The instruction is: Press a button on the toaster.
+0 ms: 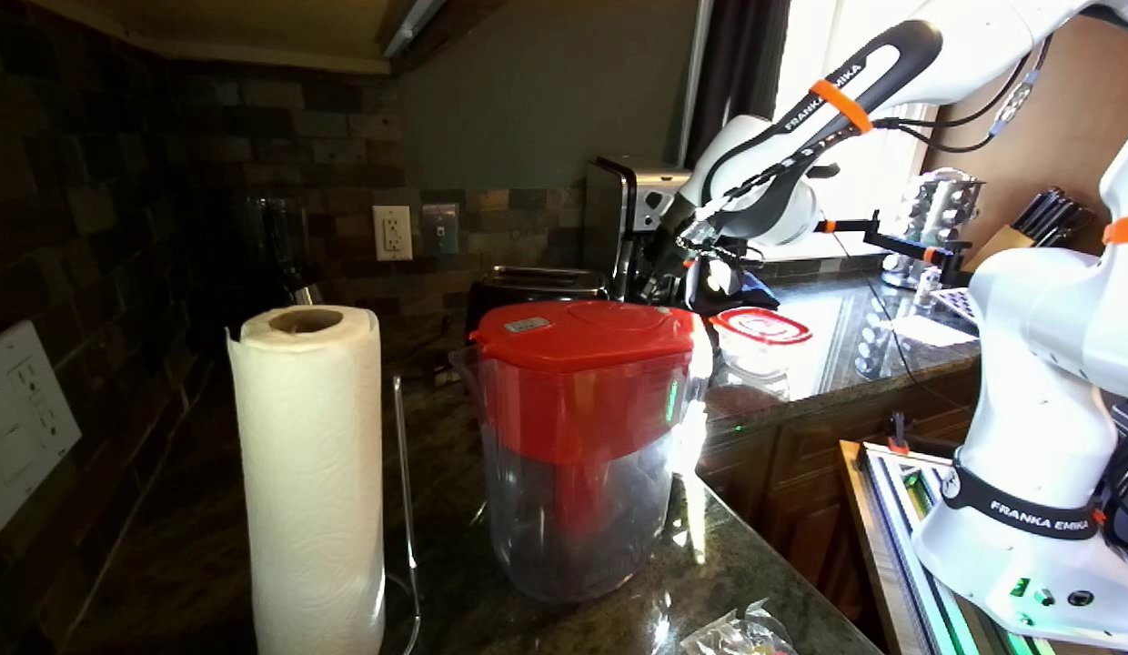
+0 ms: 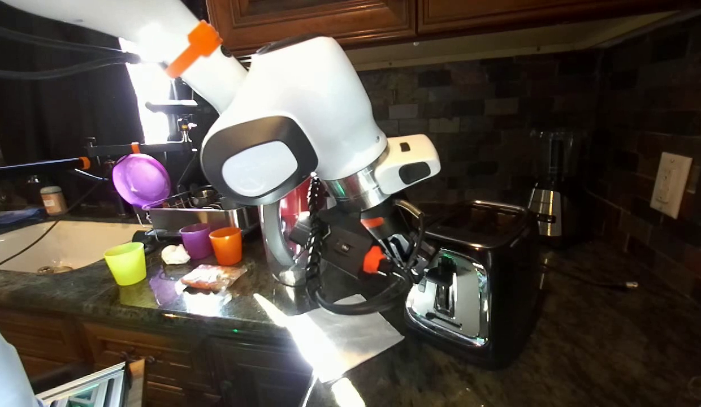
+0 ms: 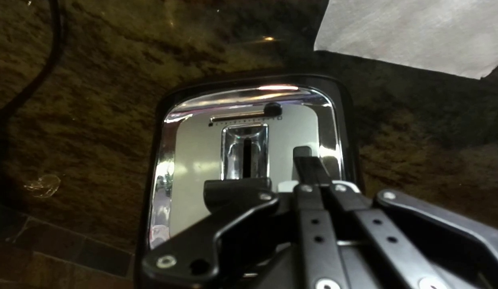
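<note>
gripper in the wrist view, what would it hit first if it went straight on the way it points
Probably the toaster's front panel, beside the lever: in the wrist view the shut gripper lines up with the panel there. Depth is unclear; it may already touch.

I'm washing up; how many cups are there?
3 in an exterior view: a lime cup by the sink, a purple cup and an orange cup farther right. The arm may hide others.

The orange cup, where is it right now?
In an exterior view, the orange cup stands on the counter left of centre, just right of the purple cup.
</note>
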Controlling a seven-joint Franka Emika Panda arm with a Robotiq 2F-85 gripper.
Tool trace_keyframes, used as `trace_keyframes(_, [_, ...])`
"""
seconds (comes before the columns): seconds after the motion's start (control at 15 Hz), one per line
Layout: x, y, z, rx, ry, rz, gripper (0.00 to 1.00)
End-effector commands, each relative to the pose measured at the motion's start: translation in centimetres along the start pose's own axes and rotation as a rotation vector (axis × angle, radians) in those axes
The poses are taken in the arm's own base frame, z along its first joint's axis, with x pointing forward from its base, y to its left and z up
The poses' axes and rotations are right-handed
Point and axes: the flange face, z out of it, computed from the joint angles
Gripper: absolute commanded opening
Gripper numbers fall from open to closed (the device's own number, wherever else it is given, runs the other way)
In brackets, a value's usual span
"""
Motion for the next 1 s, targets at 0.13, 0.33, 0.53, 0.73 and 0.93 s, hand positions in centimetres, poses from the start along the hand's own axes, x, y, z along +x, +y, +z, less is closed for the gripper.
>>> trace_keyframes(0.13, [0.15,0.14,0.6,0.018,-0.012,0.001,0.0])
trace_keyframes(0.33, [0.23,0.04,0.73,0.022,-0.015,-0.001,0.0])
trace_keyframes(0.53, [0.35,0.02,0.86,0.025,-0.017,-0.004,0.0])
trace_keyframes(0.73, [0.5,0.11,1.03,0.022,-0.018,-0.002,0.0])
trace_keyframes(0.93, [0.54,0.16,1.05,0.023,-0.016,0.0,0.0])
